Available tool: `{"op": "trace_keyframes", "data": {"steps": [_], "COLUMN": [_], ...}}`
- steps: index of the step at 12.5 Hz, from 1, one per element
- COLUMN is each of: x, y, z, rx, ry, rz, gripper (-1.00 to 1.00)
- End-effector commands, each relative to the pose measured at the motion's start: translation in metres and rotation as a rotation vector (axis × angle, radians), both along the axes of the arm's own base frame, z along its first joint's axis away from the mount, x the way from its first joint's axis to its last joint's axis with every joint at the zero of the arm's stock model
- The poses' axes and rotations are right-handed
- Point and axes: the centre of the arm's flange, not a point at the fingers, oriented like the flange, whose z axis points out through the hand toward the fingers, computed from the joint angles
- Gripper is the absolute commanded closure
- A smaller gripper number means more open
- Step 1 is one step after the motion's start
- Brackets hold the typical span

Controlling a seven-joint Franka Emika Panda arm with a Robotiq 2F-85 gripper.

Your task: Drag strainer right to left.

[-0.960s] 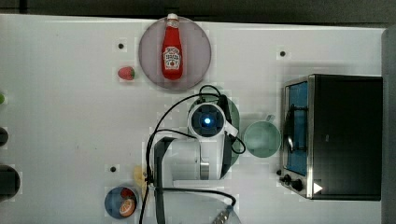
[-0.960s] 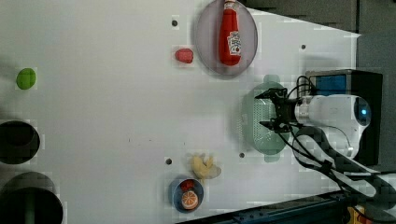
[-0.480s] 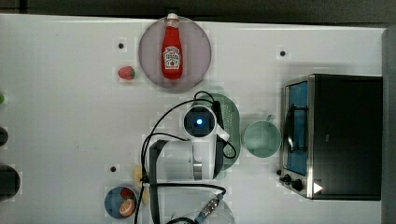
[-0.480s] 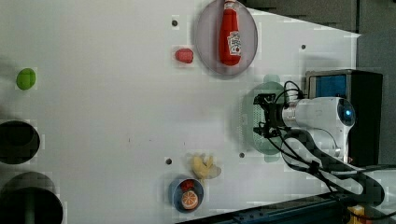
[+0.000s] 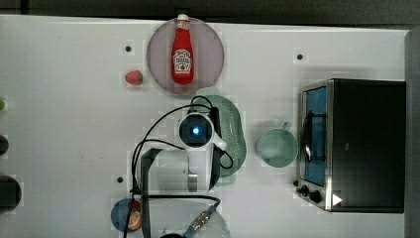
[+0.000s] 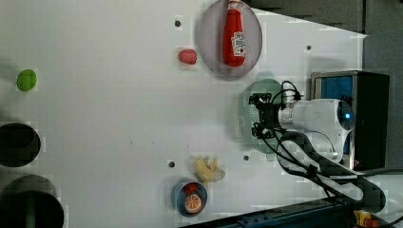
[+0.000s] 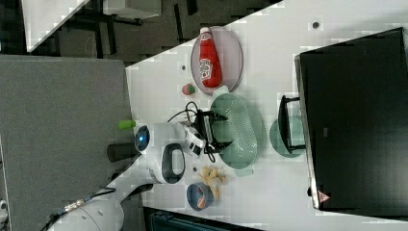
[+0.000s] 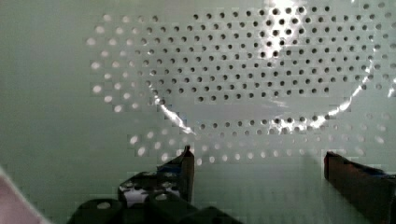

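Wrist view: the spread end effector (image 8: 257, 163) hangs inside the strainer (image 8: 243, 70), fingers apart above its perforated bottom.

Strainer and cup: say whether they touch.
Apart. The top view shows bare table between the strainer and the cup.

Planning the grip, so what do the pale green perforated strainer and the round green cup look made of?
Pale mint-green oblong strainer: likely moulded plastic, glossy; highlights glint across its punched holes in the wrist view. Round mint-green cup: seemingly the same plastic, uniform colour, smoother matte look.
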Motion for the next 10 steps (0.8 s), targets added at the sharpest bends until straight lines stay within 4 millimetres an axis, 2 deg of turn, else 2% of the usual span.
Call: {"op": "trace_keyframes", "data": {"steps": [1,7,10], "x": [-0.007,-0.023,-0.024], "y": [0.048,0.13,0.164], "z": [-0.001,0.003,0.001], "rx": [0.016,0.019,0.022], "ry": [0.022,0.035,0.039], "rz": [-0.011,-0.123,-0.11], "gripper": [-1.0,-1.0,-1.0]}}
